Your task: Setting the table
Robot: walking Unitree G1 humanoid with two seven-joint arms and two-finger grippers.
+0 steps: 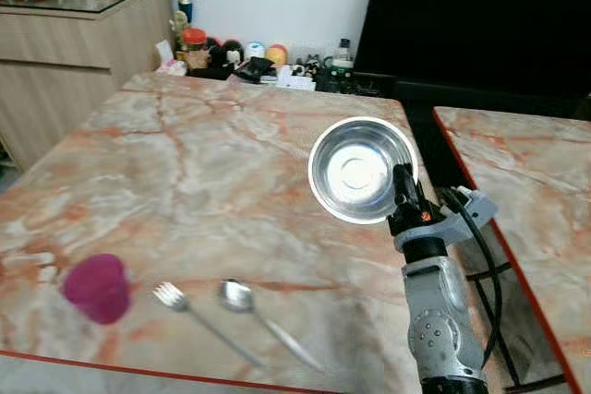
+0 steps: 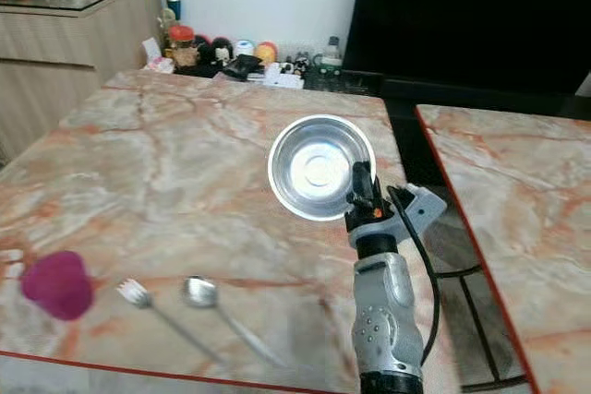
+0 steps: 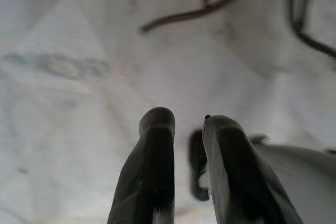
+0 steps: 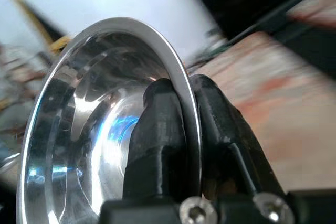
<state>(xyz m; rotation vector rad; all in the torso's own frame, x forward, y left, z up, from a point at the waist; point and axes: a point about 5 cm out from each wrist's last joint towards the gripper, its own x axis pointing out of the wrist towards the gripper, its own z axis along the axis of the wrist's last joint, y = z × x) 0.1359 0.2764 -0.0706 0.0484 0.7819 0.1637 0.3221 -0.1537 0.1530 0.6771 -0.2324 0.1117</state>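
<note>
Marble, veined orange and grey, made up the table [image 1: 212, 163], edged in red along the near side. Nearest that edge a magenta cup [image 1: 95, 288] was seen at the robot's left, blurred, so whether it stood upright or lay tipped could not be told. Just to its right a fork [image 1: 199, 317] and a spoon [image 1: 263, 317] were laid side by side, apart from each other, handles angled toward the near edge.

Further right, the right gripper [image 1: 403, 189] was held over the table's right side on a silver arm [image 1: 441, 316]. A steel bowl [image 1: 361, 169] was pinched at its right rim: in the right wrist view one black finger [image 4: 157, 129] was pressed inside the rim and the other outside it, wall clamped between. The bowl's opening faced up toward the head camera; its base was clear of the marble.

Beyond the table's right edge a gap was seen, then a second marble table [image 1: 526, 182].

At the far end, small clutter [image 1: 268, 62] was lined up against a white wall, with a wooden cabinet [image 1: 74, 53] at far left and a large black panel [image 1: 480, 16] at far right.

The left gripper [image 3: 189, 171] was pointed at pale floor [image 3: 79, 77], fingers slightly parted, nothing held between them.
</note>
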